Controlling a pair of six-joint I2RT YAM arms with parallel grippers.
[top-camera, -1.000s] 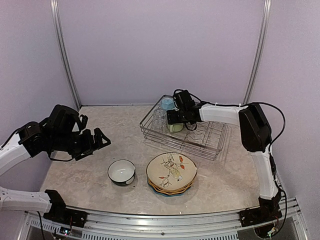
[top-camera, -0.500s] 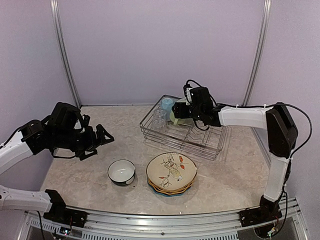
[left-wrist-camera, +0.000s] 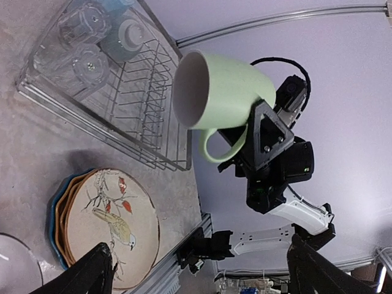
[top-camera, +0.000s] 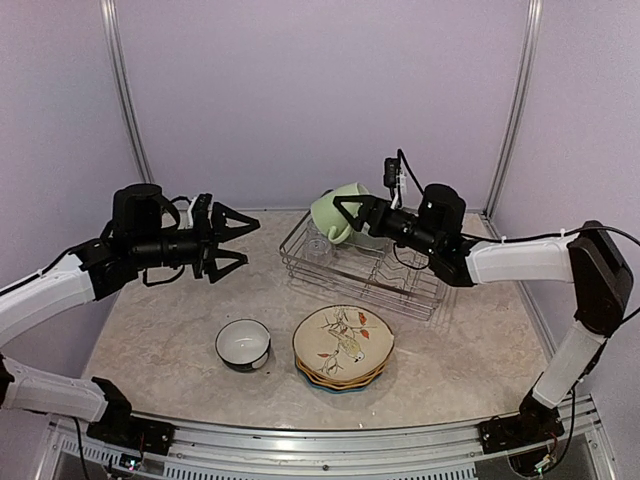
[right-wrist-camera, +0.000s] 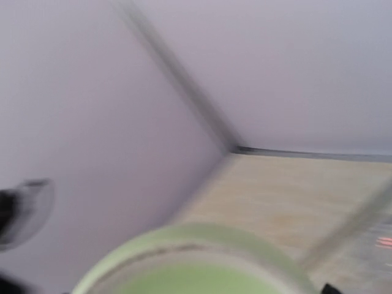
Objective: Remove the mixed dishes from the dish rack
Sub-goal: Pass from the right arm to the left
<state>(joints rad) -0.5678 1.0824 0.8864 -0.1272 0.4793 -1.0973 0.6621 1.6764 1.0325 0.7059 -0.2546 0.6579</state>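
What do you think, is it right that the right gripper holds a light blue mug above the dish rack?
Not quite: the mug is pale green, not light blue, as the left wrist view shows. The right gripper does hold it above the dish rack.

The pale green ceramic mug (top-camera: 335, 213) is plain and lighter inside. The silver metal-wire dish rack (top-camera: 400, 290) carries colourless clear drinking glasses (top-camera: 317, 243). The scalloped cream plate (top-camera: 343, 338) bears a bird, brown twigs and red-orange blossoms; beneath it the stack shows yellow-orange, then blue. The small round bowl (top-camera: 243, 343) is dark outside and white inside. The worktop (top-camera: 160, 330) is marbled beige.
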